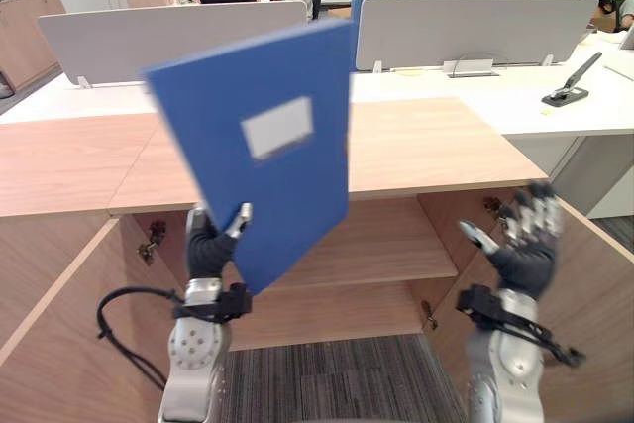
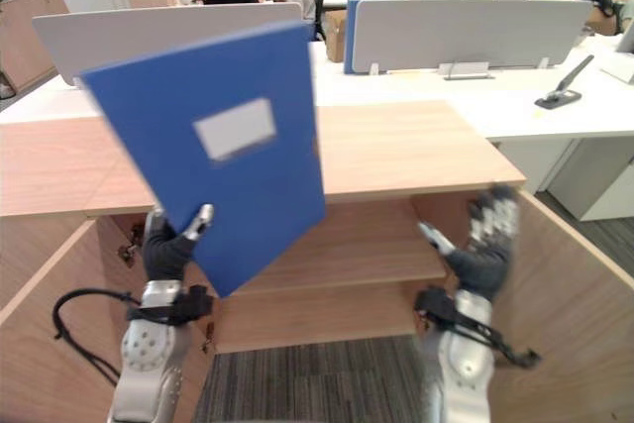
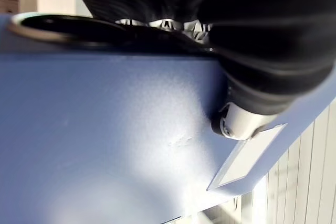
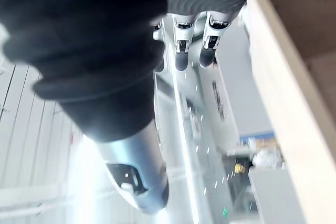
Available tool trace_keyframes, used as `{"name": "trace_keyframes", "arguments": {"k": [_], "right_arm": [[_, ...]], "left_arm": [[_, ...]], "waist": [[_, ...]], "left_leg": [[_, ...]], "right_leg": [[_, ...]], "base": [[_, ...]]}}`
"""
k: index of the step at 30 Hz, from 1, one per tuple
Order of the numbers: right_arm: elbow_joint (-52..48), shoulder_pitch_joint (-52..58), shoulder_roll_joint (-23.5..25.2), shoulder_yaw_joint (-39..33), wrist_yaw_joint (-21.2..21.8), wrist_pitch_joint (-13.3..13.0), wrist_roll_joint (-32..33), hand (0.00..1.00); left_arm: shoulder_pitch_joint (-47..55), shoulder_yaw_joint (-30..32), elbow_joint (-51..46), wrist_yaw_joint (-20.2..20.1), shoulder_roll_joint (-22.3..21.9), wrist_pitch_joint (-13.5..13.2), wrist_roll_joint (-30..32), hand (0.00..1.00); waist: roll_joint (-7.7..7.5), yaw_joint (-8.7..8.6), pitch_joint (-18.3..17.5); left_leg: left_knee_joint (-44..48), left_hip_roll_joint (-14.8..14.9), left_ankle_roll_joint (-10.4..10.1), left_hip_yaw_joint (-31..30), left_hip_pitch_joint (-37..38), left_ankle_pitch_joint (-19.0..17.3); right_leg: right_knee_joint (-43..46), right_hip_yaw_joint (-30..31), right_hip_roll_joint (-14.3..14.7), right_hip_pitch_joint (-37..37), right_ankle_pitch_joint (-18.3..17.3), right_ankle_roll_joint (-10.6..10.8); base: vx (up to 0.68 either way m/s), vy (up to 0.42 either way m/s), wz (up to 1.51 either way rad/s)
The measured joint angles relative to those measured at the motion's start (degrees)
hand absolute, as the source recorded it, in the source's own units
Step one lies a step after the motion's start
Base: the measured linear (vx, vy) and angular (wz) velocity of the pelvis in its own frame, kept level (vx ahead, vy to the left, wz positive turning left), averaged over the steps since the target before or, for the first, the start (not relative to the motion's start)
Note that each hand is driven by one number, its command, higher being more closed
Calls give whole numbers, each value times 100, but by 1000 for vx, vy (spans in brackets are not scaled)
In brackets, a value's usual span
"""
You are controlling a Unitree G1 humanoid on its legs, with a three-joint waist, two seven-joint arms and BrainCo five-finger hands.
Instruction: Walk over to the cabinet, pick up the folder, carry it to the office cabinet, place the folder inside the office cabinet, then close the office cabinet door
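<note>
My left hand (image 1: pixel 210 245) is shut on the left edge of a blue folder (image 1: pixel 260 141) with a white label, holding it upright and tilted in front of the open wooden office cabinet (image 1: pixel 396 245). The thumb presses on the folder's cover (image 3: pixel 131 140) in the left wrist view. To the right, my right hand (image 1: pixel 525 235) is raised with its fingers (image 4: pixel 181 51) straight and nothing in it, near the open right cabinet door (image 1: pixel 594 294). The cabinet shelf (image 1: pixel 386 250) lies behind and below the folder.
The left cabinet door (image 1: pixel 59 334) stands open at the lower left. Behind the cabinet top (image 1: pixel 436 146) are white desks with grey partitions (image 1: pixel 475 27), a stapler (image 1: pixel 567 94), and people seated and standing at the back. Grey carpet (image 1: pixel 337 378) lies below.
</note>
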Motion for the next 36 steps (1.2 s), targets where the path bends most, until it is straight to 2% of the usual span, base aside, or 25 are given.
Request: {"name": "trace_keyframes", "arguments": {"k": [4, 7, 8, 10, 11, 14, 20, 25, 29, 32, 36], "right_arm": [[318, -782, -611, 488, 620, -116, 1092, 0], [629, -1327, -1186, 860, 884, -128, 1808, 0], [813, -1612, -1450, 1075, 1033, -118, 2272, 0], [1093, -2013, -1771, 1392, 1148, -100, 2706, 0], [1312, -2329, -1970, 1568, 1229, -44, 3233, 0], [1686, -2856, -2326, 1935, 1291, 34, 3792, 0], [2435, -3573, -2530, 2352, 1298, 167, 4449, 0], [2733, -3765, -2535, 2463, 1294, 183, 4493, 0], [2774, -3772, -2527, 2574, 1319, 345, 4512, 0], [2911, -3646, -2515, 2560, 1403, 519, 4436, 0], [2969, -3408, -2510, 2497, 1408, 589, 4413, 0]], "left_arm": [[-350, -172, 404, -101, 288, 0, 474, 100], [-420, -177, 644, -109, 478, 2, 516, 100], [-433, -204, 721, -134, 559, 5, 505, 100], [-438, -318, 771, -153, 666, 15, 431, 100], [-438, -328, 836, -136, 669, 49, 185, 100], [-437, -329, 863, -75, 745, 162, -122, 100], [-437, -580, 941, -18, 972, 268, -705, 100], [-436, -610, 940, 26, 1180, 279, -956, 100], [-438, -302, 912, 56, 1208, 305, -966, 100], [-454, 160, 567, 154, 1214, 287, -1185, 100], [-623, 738, 300, 346, 1193, 67, -1436, 100]], "waist": [[-25, -5, 16], [-42, -5, 27], [-54, -4, 34], [-75, 6, 48], [-89, 27, 55], [-110, 31, 68], [-141, 91, 86], [-185, 115, 113], [-214, 121, 130], [-216, 118, 132], [-219, 125, 134]], "left_leg": [[1, -19, 14, -52, -4, -14], [1, -24, 39, -72, -6, -33], [1, -25, 41, -77, -6, -35], [1, -25, 41, -86, -8, -37], [1, -30, 61, -85, -8, -27], [1, -55, 78, -84, -8, -38], [1, -142, 126, -64, -14, -46], [-1, -235, 204, -20, -14, -55], [-1, -262, 225, -22, -15, -47], [-4, -311, 254, -45, -17, -28], [-5, -333, 275, -104, -15, -8]], "right_leg": [[14, -1, -3, -18, 7, -4], [14, -5, -1, -25, 14, -4], [13, -13, -1, -29, 22, 0], [13, -56, -2, -33, 39, 9], [12, -74, -6, -38, 59, 20], [12, -155, -44, -40, 82, 49], [-1, -218, -151, -39, 145, 136], [-73, -260, -257, -35, 250, 188], [-112, -383, -300, -18, 297, 185], [-147, -427, -353, 16, 297, 185], [-213, -548, -386, 86, 320, 174]], "base": [[0, 0, 0], [0, 0, 0], [0, 0, 0], [0, 0, 0], [0, 0, 0], [0, 0, 0], [-5, 36, -1], [-22, 54, -4], [-38, 28, 1], [-18, 16, 4], [-16, 16, 9]]}}
